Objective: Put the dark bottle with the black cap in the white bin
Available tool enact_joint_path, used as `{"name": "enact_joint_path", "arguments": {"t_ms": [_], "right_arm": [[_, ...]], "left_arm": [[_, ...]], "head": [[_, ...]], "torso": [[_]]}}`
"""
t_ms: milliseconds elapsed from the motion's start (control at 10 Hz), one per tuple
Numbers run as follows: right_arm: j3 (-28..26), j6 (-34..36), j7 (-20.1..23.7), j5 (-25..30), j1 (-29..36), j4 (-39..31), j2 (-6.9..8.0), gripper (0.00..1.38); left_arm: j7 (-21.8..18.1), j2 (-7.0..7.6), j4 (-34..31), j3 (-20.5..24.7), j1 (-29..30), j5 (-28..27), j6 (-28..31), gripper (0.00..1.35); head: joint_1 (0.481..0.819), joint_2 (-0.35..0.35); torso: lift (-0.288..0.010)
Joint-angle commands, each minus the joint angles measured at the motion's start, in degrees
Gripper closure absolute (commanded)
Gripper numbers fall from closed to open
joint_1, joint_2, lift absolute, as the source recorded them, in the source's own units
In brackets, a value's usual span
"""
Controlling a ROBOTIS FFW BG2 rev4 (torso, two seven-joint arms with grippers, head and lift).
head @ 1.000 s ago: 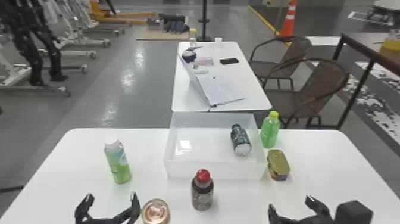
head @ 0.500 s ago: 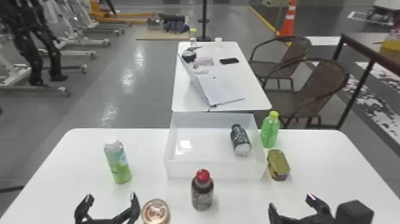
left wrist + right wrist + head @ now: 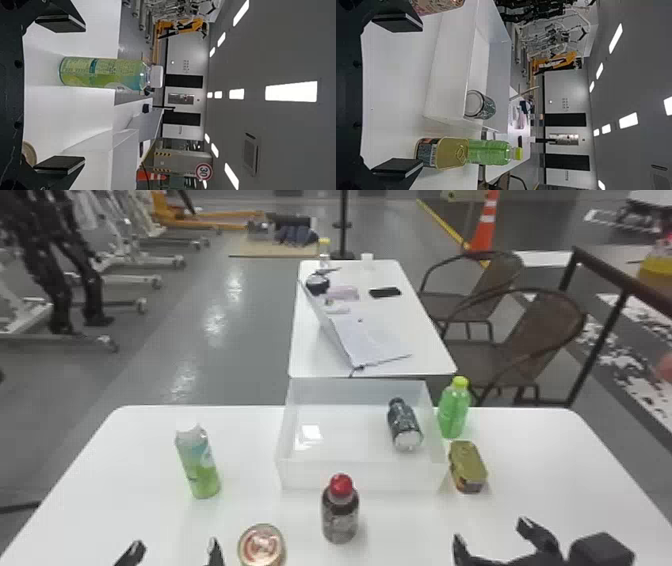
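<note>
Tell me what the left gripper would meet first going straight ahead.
The left gripper would probably meet the white-capped green bottle first, though how far ahead it stands is hard to judge.

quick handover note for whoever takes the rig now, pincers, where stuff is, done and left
Left pincer: open and empty, over the table's near edge.
Right pincer: open and empty, also near that edge, farther right.
Job's things: the dark bottle lies on its side in the white bin, toward the bin's right wall.
Done: bottle in bin, with neither pincer touching it.
Left: probably nothing. The red-capped bottle in front of the bin isn't the one asked for.
</note>
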Motion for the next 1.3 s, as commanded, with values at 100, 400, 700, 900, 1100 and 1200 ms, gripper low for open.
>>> {"name": "enact_joint_path", "arguments": {"t_ms": [100,400,700,900,1100,1200], "right_arm": [[-1.99,-1.18,2.86,1.44,4.44,-2.85,-0.83,0.10],[-2.69,-2.93,3.04,2.23,5.23,-1.36,0.13,0.10],[-2.78,-1.44,2.60,4.78,5.14,-2.50,1.89,0.10],[-2.69,-1.09,0.40,5.84,5.49,-2.59,4.00,0.10],[-2.60,-0.38,-0.12,5.48,5.76,-2.15,4.88,0.10],[-2.60,-0.38,-0.74,4.61,6.29,-1.80,5.41,0.10]], "left_arm": [[-5.11,-0.20,-2.01,2.94,3.29,0.13,2.10,0.13],[-7.75,-0.20,-2.19,6.37,2.58,-3.13,2.54,0.13],[-9.94,-0.20,-2.19,7.78,1.35,-4.44,3.24,0.13],[-8.36,-0.20,-1.92,7.78,0.91,-5.41,3.50,0.13],[-8.10,-0.20,-2.01,7.34,1.09,-5.50,4.29,0.13],[-7.83,-0.20,-2.01,6.81,1.18,-4.88,5.35,0.13]], "head": [[0.549,0.000],[0.549,0.000],[0.549,0.000],[0.549,0.000],[0.549,0.000],[0.549,0.000]], "torso": [[-0.100],[-0.100],[-0.100],[-0.100],[-0.100],[-0.100]]}}
